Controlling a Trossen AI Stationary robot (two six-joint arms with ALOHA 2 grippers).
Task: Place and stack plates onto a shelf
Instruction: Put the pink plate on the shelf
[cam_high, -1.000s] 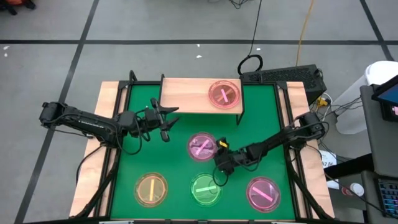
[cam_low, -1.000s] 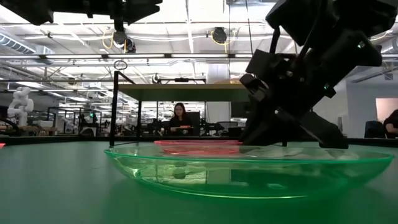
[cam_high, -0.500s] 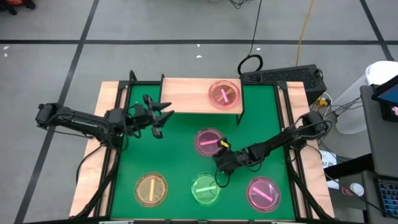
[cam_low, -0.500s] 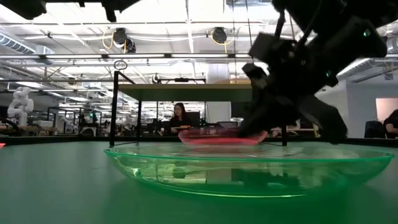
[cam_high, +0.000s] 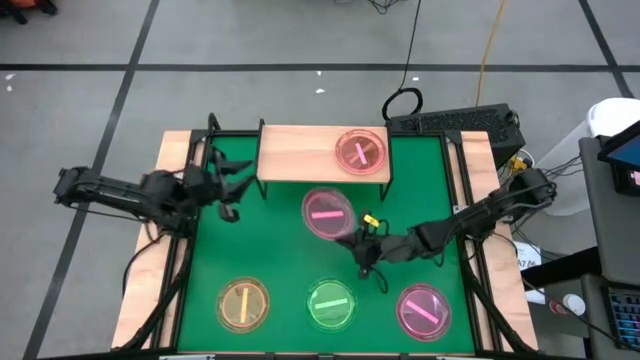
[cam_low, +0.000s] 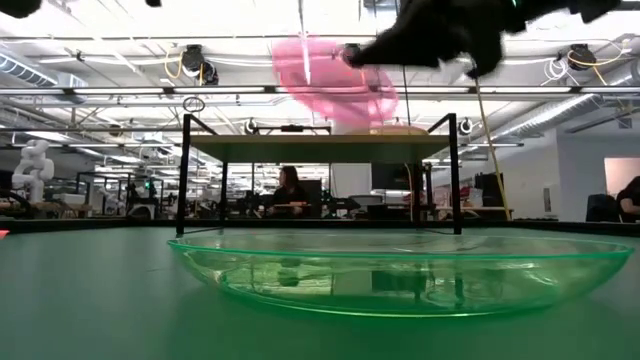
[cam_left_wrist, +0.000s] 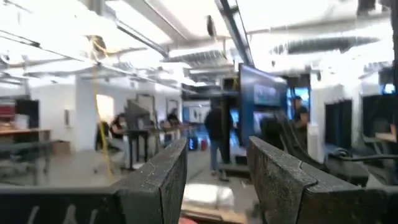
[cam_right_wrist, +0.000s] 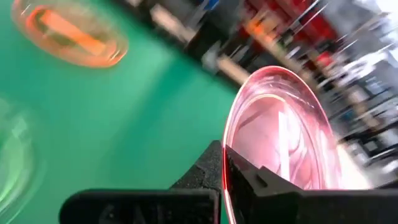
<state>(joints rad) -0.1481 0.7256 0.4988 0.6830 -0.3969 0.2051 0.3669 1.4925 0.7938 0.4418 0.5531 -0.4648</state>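
Lifted off the green table (cam_high: 280, 250) since a second ago, the pink plate (cam_high: 328, 215) now hangs tilted in the air, just in front of the shelf (cam_high: 300, 152). It juts out ahead of the right gripper (cam_high: 357, 236), whose fingers are pinched on its rim. Left gripper (cam_high: 232, 178) has pulled back beside the shelf's left end, fingers spread, holding nothing.

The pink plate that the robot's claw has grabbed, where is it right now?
In the high view the pink plate hangs tilted above the mat, pinched by the right gripper, just in front of the shelf.
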